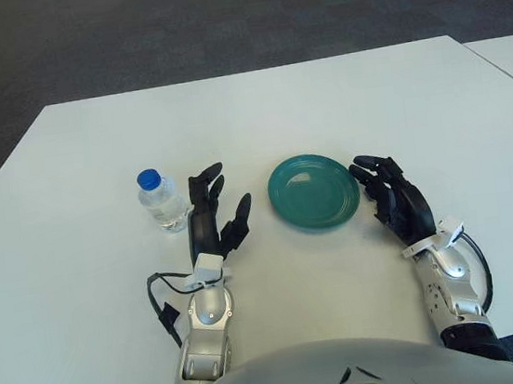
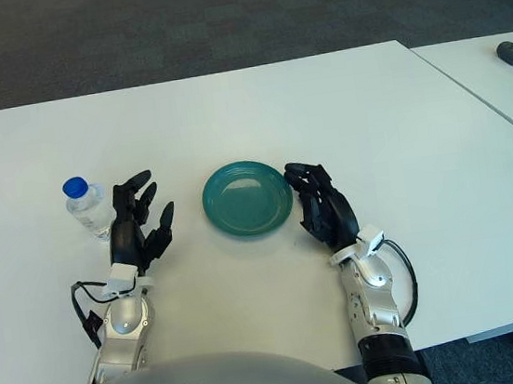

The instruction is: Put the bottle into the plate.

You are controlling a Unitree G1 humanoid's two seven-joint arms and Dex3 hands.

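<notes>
Left eye view: one bottle (image 1: 161, 200), one plate (image 1: 313, 190); left hand (image 1: 213, 219), right hand (image 1: 394, 201) spread, empty.

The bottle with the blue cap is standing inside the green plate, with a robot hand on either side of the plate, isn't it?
Not quite. The bottle stands upright on the white table, left of the green plate, which holds nothing, as the left eye view shows. The left hand, open, is between bottle and plate; the right hand, open, is just right of the plate.
</notes>
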